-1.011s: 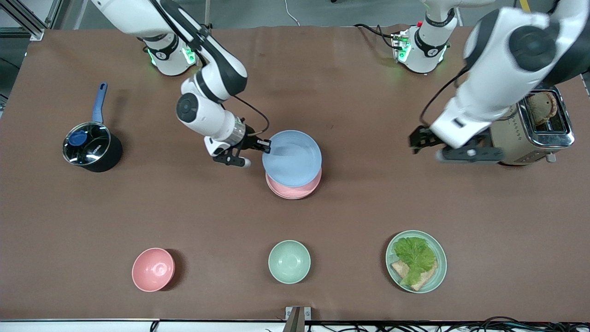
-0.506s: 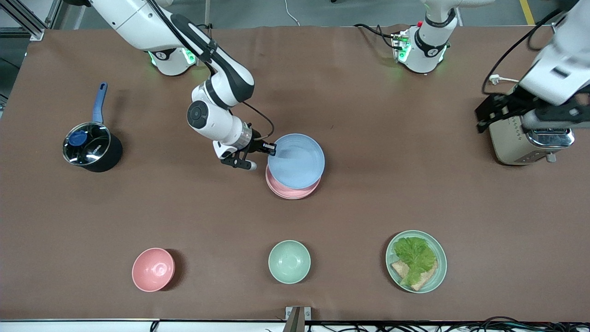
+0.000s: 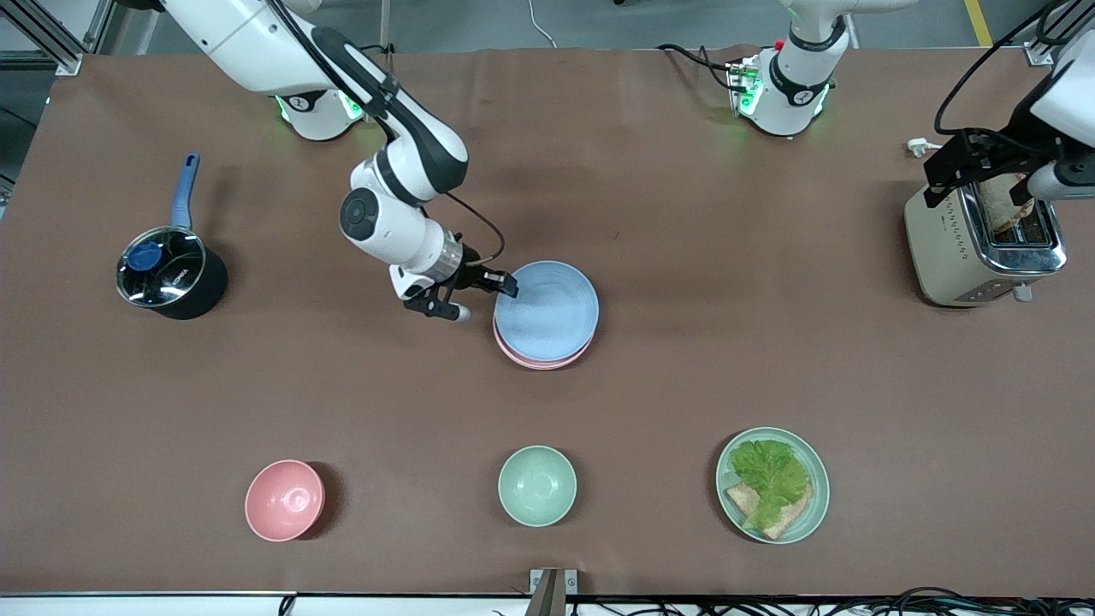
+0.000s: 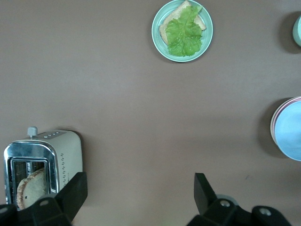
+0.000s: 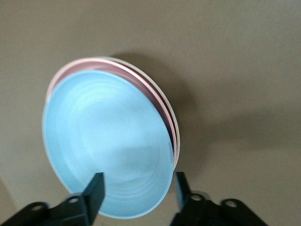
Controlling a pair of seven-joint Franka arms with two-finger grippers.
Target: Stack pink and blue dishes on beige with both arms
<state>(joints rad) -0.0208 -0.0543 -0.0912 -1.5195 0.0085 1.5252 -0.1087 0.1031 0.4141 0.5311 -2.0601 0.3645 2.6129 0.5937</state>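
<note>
From my station, I read the front view across from the right arm's end of the table. A black saucepan with a blue handle and glass lid stands near that end. Nearer the front camera sits a small pink bowl.

The right gripper is at the rim of the blue plate, on the side toward the right arm's end. In the right wrist view its fingers stand spread, one to either side of the blue plate's edge, gripping nothing.

The blue plate lies on top of the pink plate, and the right wrist view shows the beige plate as a thin cream rim beneath both. The stack sits mid-table.

A mint-green bowl sits nearer the camera than the stack. Beside it, toward the left arm's end, is a green plate with lettuce and bread.

The left gripper hangs over the toaster, fingers spread and empty.
</note>
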